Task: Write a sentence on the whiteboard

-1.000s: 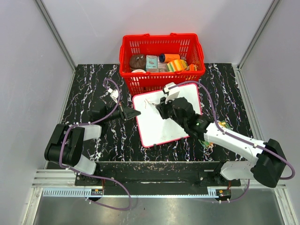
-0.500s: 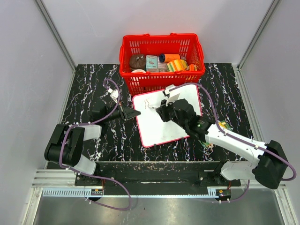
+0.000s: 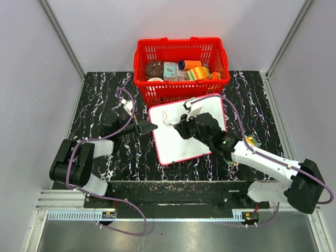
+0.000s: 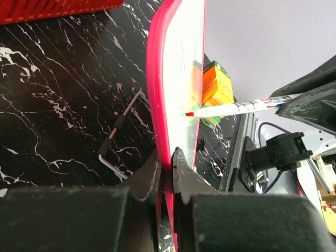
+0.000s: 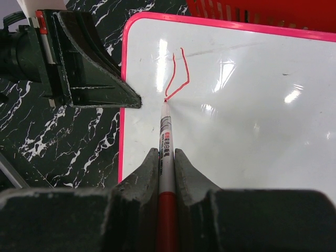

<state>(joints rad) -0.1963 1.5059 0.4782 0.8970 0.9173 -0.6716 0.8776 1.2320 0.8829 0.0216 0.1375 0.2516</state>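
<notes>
The whiteboard [image 3: 176, 144] is tilted up near the middle of the tabletop [image 3: 102, 97], just in front of the red basket [image 3: 157, 89] standing at the far edge. The first red strokes of the sentence [image 5: 174, 71] are showing near the board's far left corner. The right pincer [image 5: 166, 156] is clenching the marker [image 5: 165, 131], its tip touching the stroke's end. The left pincer [image 4: 167, 157] is pinching the board's left rim.
</notes>
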